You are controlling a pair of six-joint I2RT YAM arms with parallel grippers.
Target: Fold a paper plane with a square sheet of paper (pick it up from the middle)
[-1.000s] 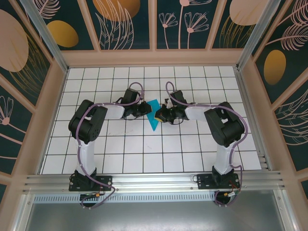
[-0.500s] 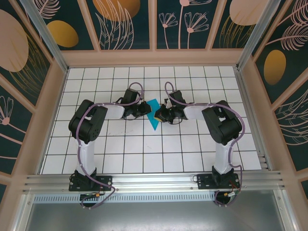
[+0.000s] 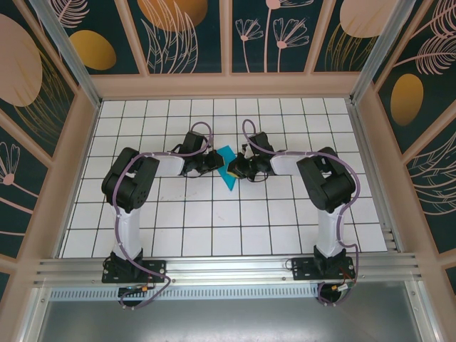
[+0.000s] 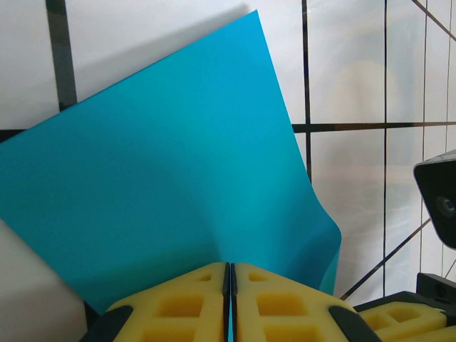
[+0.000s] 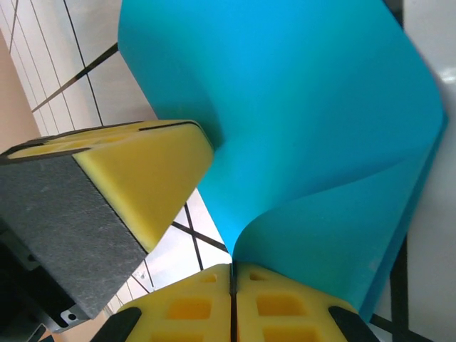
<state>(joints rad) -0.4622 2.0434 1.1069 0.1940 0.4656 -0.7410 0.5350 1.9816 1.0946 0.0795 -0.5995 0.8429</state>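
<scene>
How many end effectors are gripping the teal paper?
1. The left end effector has yet to pinch the sheet on its left side, the right end effector pinches it on its right.

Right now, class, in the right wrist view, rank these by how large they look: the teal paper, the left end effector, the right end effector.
1. the teal paper
2. the left end effector
3. the right end effector, cut off by the frame edge; camera nearness makes ranks two and three unsure.

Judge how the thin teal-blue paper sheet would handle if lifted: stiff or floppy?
Probably floppy: the thin teal-blue paper sheet curls between the left gripper and right gripper. Likely crease-prone, since its edge buckles beside the pinch.
</scene>
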